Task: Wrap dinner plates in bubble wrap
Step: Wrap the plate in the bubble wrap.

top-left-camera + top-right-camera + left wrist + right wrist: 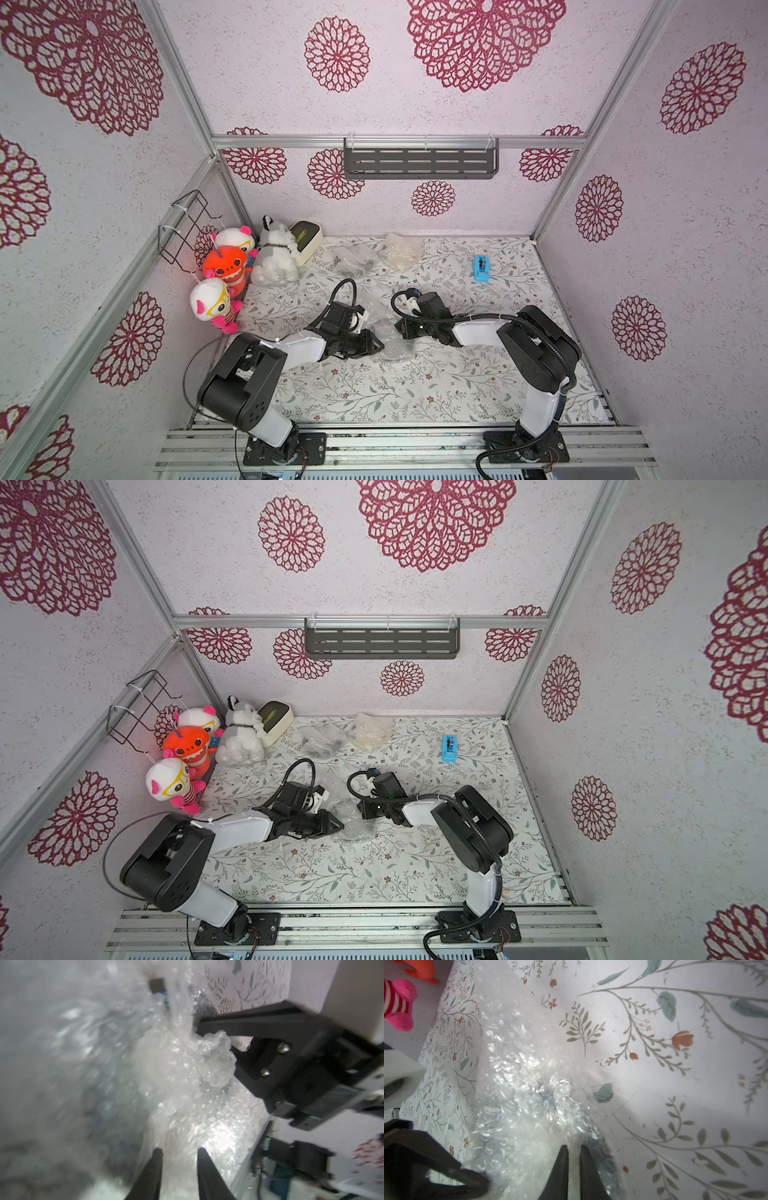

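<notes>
- Flat bench (415,395), matte, with a leaf-and-flower print.
- Clear, crinkly bubble wrap (388,343) lies bunched mid-bench.
- The right end effector (574,1149) has its black tapered fingers pinched on the wrap's right side.
- The left end effector (179,1153) has its fingers parted and grips nothing, with the wrap at their tips.

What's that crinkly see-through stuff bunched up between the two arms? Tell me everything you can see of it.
It is bubble wrap: a clear, colourless plastic sheet dotted with small air bubbles, crumpled and glinting. It lies bunched on the flowered table near the middle. The right gripper pinches one gathered fold; the left gripper stands open right at it. Something greyish-blue shows dimly through it; what it is cannot be told.
</notes>
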`<state>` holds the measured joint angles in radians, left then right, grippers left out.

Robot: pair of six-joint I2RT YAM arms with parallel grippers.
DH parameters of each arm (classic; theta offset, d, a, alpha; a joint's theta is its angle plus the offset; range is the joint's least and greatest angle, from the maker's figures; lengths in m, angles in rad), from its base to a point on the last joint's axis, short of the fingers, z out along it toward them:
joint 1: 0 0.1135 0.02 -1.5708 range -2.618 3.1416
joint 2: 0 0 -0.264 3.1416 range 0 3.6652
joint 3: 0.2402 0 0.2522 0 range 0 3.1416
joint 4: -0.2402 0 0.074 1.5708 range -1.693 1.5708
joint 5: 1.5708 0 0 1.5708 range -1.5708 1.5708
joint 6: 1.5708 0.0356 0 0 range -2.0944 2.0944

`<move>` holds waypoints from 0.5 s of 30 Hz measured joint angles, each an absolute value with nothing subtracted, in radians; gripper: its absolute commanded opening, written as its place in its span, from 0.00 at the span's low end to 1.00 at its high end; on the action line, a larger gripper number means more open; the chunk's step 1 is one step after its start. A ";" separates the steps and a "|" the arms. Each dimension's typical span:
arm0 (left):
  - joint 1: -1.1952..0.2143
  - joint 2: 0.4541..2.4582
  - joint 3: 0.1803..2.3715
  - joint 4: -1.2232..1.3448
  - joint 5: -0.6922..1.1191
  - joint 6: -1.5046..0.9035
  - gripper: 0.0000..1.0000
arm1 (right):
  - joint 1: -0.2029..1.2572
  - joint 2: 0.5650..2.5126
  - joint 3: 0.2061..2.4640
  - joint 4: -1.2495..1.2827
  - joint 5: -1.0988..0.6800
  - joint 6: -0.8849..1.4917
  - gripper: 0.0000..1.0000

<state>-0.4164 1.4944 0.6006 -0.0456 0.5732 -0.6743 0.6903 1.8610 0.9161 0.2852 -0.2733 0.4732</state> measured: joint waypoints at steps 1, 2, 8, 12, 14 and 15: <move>-0.389 1.440 0.583 -0.064 0.567 -0.674 0.71 | 0.690 1.861 0.916 0.283 -0.273 0.472 0.14; -0.359 1.387 0.569 -0.078 0.552 -0.675 0.84 | 0.691 1.861 0.916 0.280 -0.271 0.472 0.14; -0.199 1.383 0.667 -0.133 0.458 -0.595 0.95 | 0.697 1.861 0.926 0.260 -0.269 0.464 0.14; -0.149 1.644 0.888 -0.160 0.456 -0.503 0.86 | 0.699 1.861 0.933 0.248 -0.265 0.461 0.14; -0.131 1.746 0.960 -0.157 0.475 -0.481 0.80 | 0.701 1.861 0.933 0.248 -0.262 0.460 0.14; -0.123 1.801 0.999 -0.162 0.491 -0.469 0.79 | 0.701 1.860 0.933 0.248 -0.261 0.459 0.13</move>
<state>-0.1234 1.8008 0.9985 -0.1619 0.4908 -0.4690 0.7013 1.8603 0.9325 0.2478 -0.2611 0.4591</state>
